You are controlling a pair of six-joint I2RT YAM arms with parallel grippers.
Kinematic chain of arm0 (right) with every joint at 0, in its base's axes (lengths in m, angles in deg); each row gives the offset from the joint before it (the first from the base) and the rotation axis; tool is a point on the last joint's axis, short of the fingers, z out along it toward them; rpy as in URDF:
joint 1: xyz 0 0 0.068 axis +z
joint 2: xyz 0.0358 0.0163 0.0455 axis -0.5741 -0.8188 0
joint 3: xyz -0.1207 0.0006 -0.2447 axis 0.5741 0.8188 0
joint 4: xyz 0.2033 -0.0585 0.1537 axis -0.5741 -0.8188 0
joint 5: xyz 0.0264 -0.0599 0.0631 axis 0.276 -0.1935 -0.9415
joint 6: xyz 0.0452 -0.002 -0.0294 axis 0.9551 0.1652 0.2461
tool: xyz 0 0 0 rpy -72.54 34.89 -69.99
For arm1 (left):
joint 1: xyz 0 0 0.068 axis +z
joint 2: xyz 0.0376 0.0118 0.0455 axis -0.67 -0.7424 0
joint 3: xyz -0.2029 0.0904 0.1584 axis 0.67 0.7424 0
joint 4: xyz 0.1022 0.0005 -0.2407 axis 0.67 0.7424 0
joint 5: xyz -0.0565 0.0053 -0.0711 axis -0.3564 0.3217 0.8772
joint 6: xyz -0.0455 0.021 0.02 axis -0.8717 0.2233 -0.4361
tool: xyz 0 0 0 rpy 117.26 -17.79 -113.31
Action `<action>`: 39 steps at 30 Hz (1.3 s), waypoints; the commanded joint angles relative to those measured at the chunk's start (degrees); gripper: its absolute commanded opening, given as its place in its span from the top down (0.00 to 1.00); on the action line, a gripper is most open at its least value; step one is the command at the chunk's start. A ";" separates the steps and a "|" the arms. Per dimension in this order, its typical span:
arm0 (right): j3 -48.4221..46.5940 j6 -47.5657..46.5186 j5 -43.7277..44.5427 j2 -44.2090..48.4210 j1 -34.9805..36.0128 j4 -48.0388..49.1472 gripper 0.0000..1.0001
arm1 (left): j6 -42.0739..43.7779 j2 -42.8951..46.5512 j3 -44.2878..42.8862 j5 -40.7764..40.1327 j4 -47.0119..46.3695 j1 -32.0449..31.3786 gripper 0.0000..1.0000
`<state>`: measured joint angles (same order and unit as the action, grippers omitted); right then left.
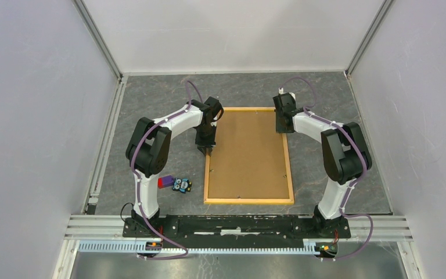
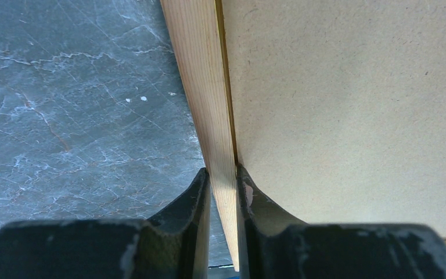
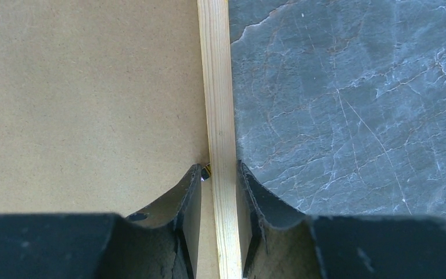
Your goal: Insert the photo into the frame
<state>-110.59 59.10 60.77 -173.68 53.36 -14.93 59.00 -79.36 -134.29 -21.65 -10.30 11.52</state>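
Wood goes all round the frame (image 1: 250,201), which lies flat on the gray surface (image 1: 151,104) between the two arms, back side up. A brown board (image 1: 248,154) fills the middle of it. The photo does not show anywhere, so I cannot tell if it is under the board or somewhere else. The left tool (image 2: 223,171) sits over the left side bar of the frame, one finger on the outside and one on the inside by the board, and it is clenched on the wood. The right tool (image 3: 220,168) sits over the right side bar the same way. Its outer finger looks to touch the wood, but a thin gap shows by the inner one, so I cannot tell if it has a firm hold. I think the frame is light and stiff, yet big, so it may twist or tip if only one side is held. The thin bars are the good place to hold, one on each side, across from each other. The smooth wood may slip, and the board may drop out if the frame is turned over.
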 commanded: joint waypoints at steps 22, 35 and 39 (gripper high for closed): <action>-11.36 -10.30 -8.01 5.89 1.72 -5.85 0.28 | -2.45 -3.03 1.55 15.00 -7.41 1.80 0.98; 18.34 -2.87 -20.36 31.24 19.34 0.91 0.28 | -19.32 -2.37 16.22 48.20 -36.13 2.95 0.81; 19.00 1.31 -15.09 32.36 25.00 -2.39 0.23 | -18.26 0.68 16.34 45.77 -35.01 3.48 0.57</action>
<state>-91.86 55.74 41.27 -143.22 73.97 -16.55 44.33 -80.78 -118.42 21.58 -39.19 14.93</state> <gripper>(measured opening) 0.728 0.330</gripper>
